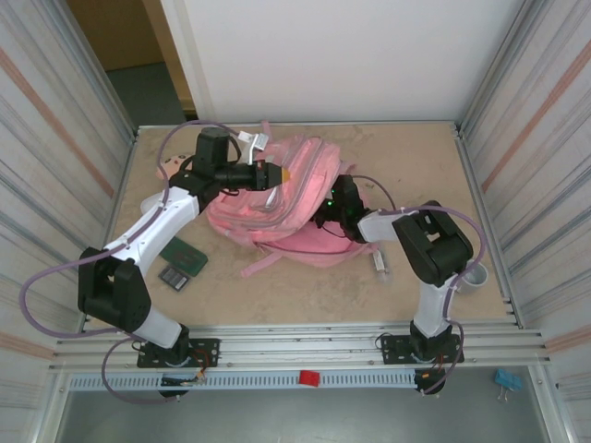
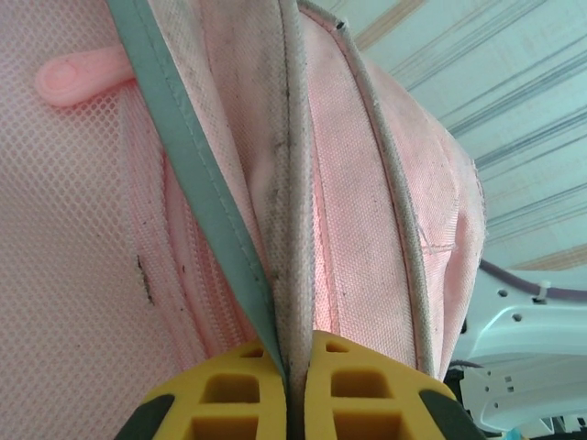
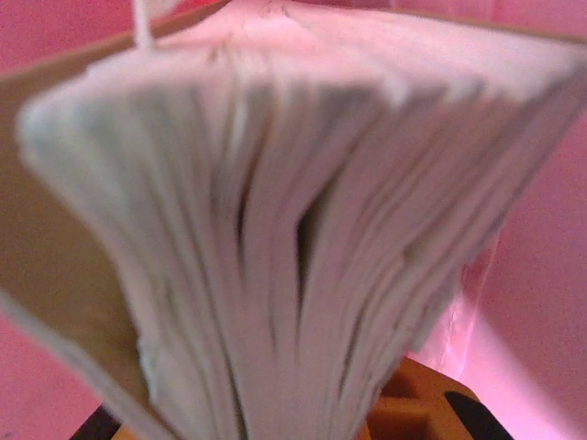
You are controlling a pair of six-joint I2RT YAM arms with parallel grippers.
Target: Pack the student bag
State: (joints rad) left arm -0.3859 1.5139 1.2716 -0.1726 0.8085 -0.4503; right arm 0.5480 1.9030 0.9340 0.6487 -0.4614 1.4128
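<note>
The student bag (image 1: 294, 196), a large pink backpack, lies in the middle of the table, its opening turned toward the right arm. My left gripper (image 1: 275, 174) is shut on the bag's grey-white edge trim (image 2: 292, 229), which is pinched between the yellow pads (image 2: 367, 394) and held up. My right gripper (image 1: 325, 214) reaches into the bag's opening. In the right wrist view a thick book (image 3: 275, 229) with pale page edges and a tan cover sits between the orange fingers (image 3: 417, 403), with pink fabric all around it.
A green booklet (image 1: 185, 256) and a dark flat item (image 1: 174, 277) lie left of the bag. A small white object (image 1: 379, 262) and a white cup (image 1: 473, 275) sit near the right arm. Corrugated walls close in both sides.
</note>
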